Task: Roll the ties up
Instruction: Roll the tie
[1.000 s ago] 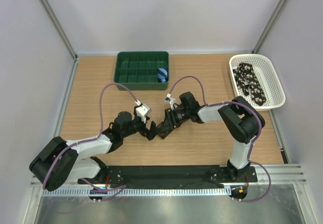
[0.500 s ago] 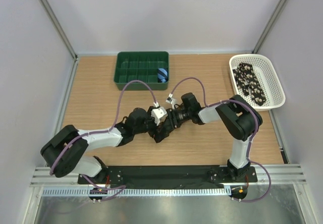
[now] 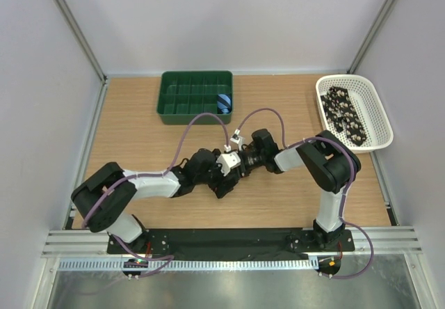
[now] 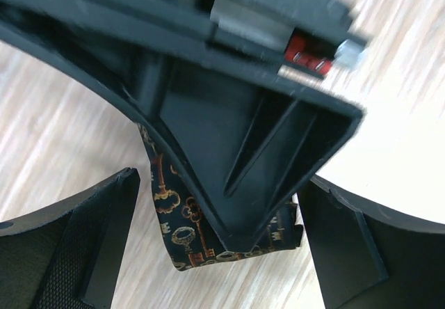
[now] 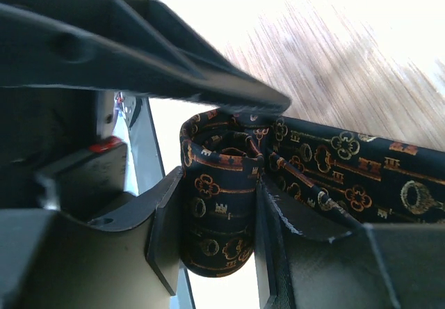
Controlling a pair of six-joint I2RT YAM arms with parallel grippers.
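Observation:
A dark tie with orange-gold key pattern [image 5: 219,211] is wound into a roll, and its loose tail [image 5: 348,177] runs off to the right over the wood. My right gripper [image 5: 219,184] is shut on the roll. In the top view both grippers meet at mid-table, right gripper [image 3: 235,168], left gripper [image 3: 222,180], and hide most of the tie. My left gripper [image 4: 219,177] is open, its fingers [image 4: 83,253] standing either side of the right gripper's finger and the tie's edge [image 4: 177,236]. More ties, black with pale spots [image 3: 345,114], lie in the basket.
A white basket [image 3: 379,114] stands at the back right. A green compartment tray [image 3: 188,100] stands at the back centre with a small blue roll [image 3: 223,103] in its right compartment. Cables loop above both wrists.
My left arm has swung right until its open fingers straddle the right gripper and the tie. The right gripper has stayed shut on the roll, almost unmoved.

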